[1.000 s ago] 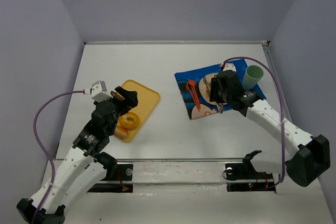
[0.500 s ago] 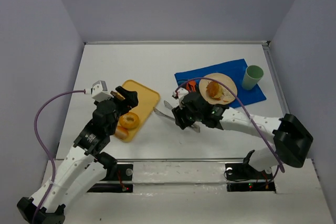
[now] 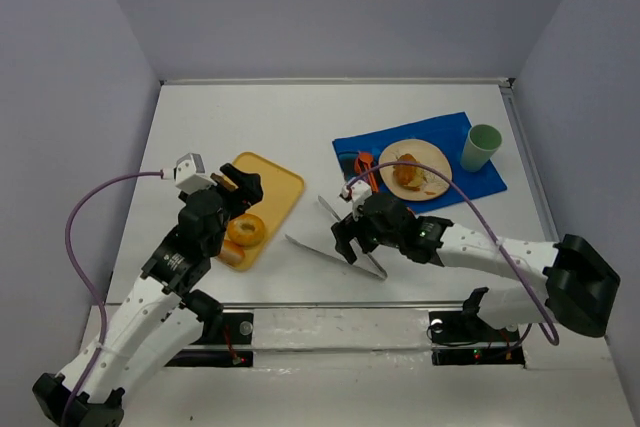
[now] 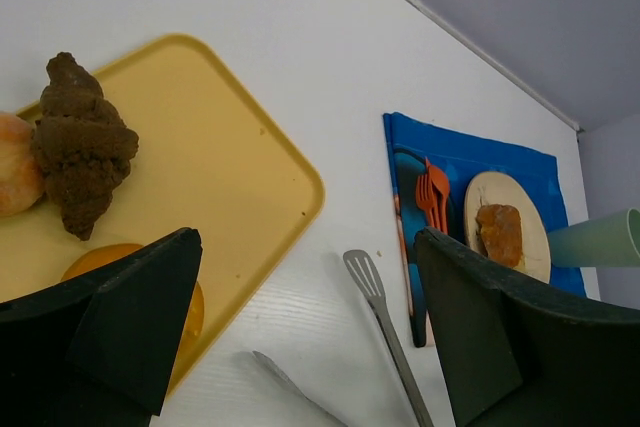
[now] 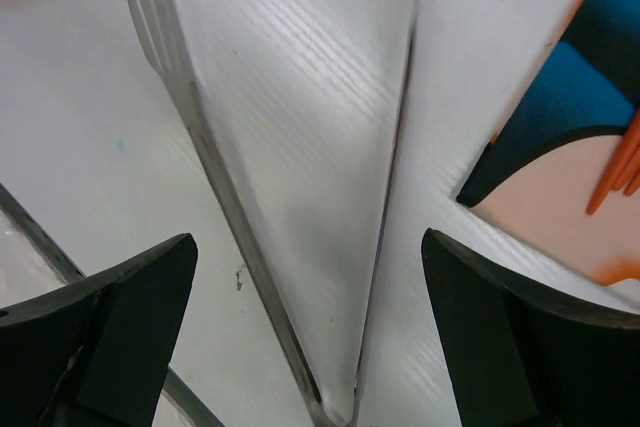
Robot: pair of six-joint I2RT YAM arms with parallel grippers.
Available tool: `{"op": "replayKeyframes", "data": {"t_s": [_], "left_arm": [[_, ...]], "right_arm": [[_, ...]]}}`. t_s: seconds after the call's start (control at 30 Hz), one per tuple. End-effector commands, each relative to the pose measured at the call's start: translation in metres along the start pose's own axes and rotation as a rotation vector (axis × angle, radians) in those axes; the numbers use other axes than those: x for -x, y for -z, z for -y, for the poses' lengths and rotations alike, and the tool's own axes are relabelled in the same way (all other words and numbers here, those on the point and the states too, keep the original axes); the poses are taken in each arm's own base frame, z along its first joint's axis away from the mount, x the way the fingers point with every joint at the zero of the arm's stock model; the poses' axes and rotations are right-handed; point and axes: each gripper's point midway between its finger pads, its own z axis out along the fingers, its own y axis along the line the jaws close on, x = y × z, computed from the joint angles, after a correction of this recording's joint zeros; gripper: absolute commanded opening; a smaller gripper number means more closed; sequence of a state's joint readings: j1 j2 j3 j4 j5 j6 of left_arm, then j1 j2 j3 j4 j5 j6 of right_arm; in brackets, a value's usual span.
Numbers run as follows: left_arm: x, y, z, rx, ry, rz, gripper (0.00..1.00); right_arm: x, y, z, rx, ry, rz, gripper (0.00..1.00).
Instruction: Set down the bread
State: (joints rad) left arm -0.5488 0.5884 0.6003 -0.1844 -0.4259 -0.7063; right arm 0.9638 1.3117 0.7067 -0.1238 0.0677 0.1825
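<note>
The bread [image 3: 407,173], a golden-brown chunk, lies on the round tan plate [image 3: 432,160] on the blue mat [image 3: 348,150]; the left wrist view shows it at the far right [image 4: 497,234]. My right gripper [image 3: 350,237] is open and low over the table between tray and mat. Metal tongs [image 3: 335,237] lie spread on the table between its fingers [image 5: 120,317], touching neither one. My left gripper [image 3: 240,192] hangs open above the yellow tray [image 3: 282,185], holding nothing.
On the tray lie a glazed bagel [image 3: 245,230], a pale roll [image 3: 233,255] and a dark brown roll [image 4: 80,142]. Orange cutlery [image 3: 364,162] lies on the mat beside the plate. A green cup [image 3: 483,146] stands at the mat's right end.
The right arm swung from the plate down to the table left of the mat with the tongs, then opened; the tongs now lie spread on the table. The left arm stayed still.
</note>
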Motion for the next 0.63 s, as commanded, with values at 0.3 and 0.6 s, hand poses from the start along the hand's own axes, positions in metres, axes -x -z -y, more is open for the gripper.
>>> {"op": "replayKeyframes", "data": {"t_s": [0.3,0.6], "left_arm": [[0.010,0.000,0.001,0.016,0.012,0.033,0.99],[0.011,0.001,0.001,0.025,0.013,0.036,0.99]], "right_arm": [[0.099,0.087,0.042,-0.256,-0.234,0.428,1.00],[0.110,0.100,0.059,-0.356,-0.280,0.486,1.00]]}}
